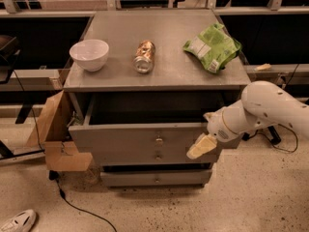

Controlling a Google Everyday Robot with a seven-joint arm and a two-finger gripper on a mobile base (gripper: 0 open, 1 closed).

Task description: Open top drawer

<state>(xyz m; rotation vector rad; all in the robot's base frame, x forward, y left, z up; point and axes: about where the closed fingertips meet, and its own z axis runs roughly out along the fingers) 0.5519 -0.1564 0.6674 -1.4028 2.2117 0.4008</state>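
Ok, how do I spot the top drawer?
Find the grey cabinet with a bowl, can and green bag on top. The top drawer sits under that top, the gripper by its right end. It is the widest front, pulled out, showing its dark inside.
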